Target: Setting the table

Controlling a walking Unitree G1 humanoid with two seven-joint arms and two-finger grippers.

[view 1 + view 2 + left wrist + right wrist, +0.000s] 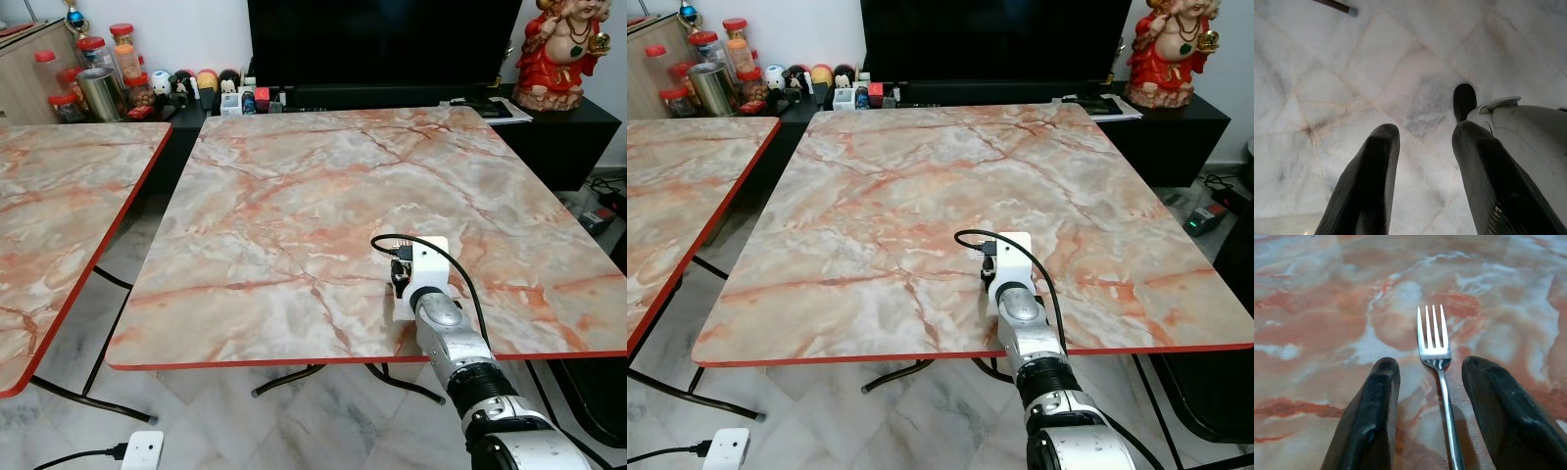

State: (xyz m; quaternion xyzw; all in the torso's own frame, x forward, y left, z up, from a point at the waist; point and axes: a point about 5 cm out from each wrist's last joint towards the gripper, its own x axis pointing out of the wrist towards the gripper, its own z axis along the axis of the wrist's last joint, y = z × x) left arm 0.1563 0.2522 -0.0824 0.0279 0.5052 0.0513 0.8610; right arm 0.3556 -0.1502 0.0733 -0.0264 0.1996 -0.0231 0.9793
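Your right tool [1425, 406] has its two black fingers spread apart, and a silver fork [1436, 350] lies flat between them. Neither finger touches the fork; it sits a bit closer to one finger than the other. Its long handle runs back toward the wrist and its prongs point straight ahead, away from the tool. So the fork lines up with the fingers, and I think closing them would catch the thin handle from both sides.

Look from the left eye view next. Your right arm [446, 328] reaches over the near red edge of the marble worktop [294, 176], and the wrist hides most of the tool and the fork. The fork must be near that front edge, on the robot's right side. Lots of bare worktop lies ahead and to the left, so you have room to slide or carry the fork forward. Keep away from the near edge, where the fork could drop off.

Your left tool [1425, 181] hangs low, its fingers apart and holding nothing, over the pale tiled floor [1327, 88]. It is far from the fork, so the right arm is the one to use.
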